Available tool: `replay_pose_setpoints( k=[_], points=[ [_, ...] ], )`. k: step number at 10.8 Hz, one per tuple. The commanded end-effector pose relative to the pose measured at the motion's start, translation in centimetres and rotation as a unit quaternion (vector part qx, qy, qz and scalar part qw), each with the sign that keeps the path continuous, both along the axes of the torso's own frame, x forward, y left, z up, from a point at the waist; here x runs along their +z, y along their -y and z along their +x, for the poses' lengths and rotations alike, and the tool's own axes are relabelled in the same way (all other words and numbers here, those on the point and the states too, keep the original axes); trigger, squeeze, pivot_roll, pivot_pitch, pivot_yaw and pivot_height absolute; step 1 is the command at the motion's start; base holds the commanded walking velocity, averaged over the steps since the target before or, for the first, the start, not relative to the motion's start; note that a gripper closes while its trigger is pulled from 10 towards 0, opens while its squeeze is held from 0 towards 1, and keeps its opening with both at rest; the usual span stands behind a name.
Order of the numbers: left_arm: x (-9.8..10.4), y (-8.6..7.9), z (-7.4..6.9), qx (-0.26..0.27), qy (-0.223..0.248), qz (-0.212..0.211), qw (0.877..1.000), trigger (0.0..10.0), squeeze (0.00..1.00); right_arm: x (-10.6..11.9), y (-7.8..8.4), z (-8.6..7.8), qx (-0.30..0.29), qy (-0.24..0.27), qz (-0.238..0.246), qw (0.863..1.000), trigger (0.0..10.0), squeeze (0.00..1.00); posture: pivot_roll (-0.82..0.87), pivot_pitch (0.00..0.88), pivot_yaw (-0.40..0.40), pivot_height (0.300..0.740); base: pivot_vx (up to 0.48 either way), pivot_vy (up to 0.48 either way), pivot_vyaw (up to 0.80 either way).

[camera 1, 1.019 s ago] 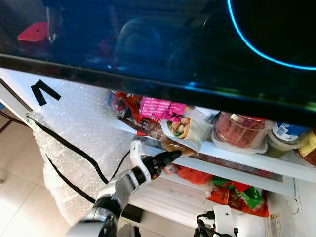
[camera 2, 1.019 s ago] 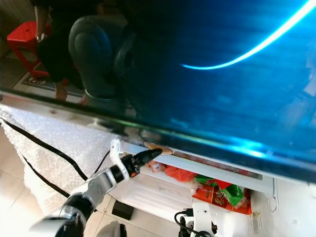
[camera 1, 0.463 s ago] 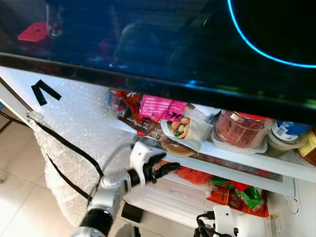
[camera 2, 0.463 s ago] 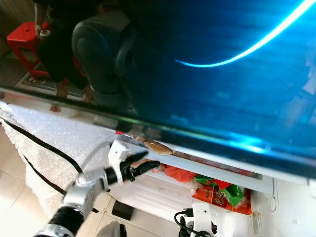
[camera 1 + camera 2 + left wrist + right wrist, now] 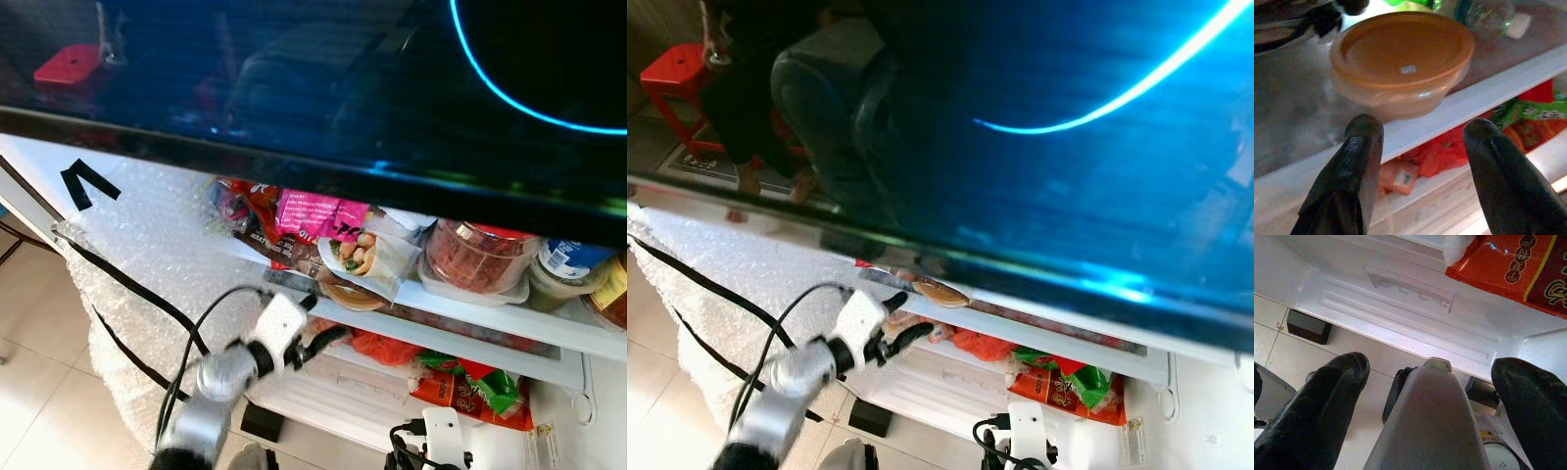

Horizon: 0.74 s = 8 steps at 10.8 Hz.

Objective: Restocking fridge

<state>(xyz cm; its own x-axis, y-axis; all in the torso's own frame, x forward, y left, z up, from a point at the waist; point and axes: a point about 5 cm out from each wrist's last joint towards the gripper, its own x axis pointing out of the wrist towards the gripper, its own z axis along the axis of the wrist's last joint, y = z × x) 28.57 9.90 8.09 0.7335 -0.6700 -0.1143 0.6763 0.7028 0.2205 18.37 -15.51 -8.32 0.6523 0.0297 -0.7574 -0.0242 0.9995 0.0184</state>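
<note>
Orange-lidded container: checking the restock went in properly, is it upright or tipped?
Upright. The orange-lidded container sits flat on the fridge shelf, lid on top, with the open left gripper just before it.

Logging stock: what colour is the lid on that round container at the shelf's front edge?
Orange-brown lid, clearest in the left wrist view.

The fridge's dark door edge [image 5: 392,176] cuts across the head views and covers the tops of the shelf goods, so the red-filled tub [image 5: 477,257] and the blue-topped jar [image 5: 573,264] show only their lower parts; the jar at the far right [image 5: 615,294] is also cut by the picture's edge. The left arm [image 5: 211,392] is motion-blurred, its lower part running off the frame; the label on the orange-lidded container [image 5: 1408,69] is too small to read.
</note>
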Motion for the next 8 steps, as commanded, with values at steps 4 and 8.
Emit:
replay_pose_setpoints(
  k=[4,8],
  points=[
    [0.6,-0.4,-0.9,0.072,0.066,0.039,0.994,10.0,0.0,-1.9,-0.7,-3.9,0.007,-0.081,0.01,0.997,10.0,0.0,-0.07,0.177,0.069,0.664,0.0,0.0,0.0],
    [2.6,-0.9,-2.6,0.078,0.123,0.046,0.988,10.0,0.0,-1.9,-0.7,-4.0,0.011,-0.083,0.01,0.996,10.0,0.0,-0.07,0.16,0.073,0.664,0.0,0.0,0.0]
  ],
)
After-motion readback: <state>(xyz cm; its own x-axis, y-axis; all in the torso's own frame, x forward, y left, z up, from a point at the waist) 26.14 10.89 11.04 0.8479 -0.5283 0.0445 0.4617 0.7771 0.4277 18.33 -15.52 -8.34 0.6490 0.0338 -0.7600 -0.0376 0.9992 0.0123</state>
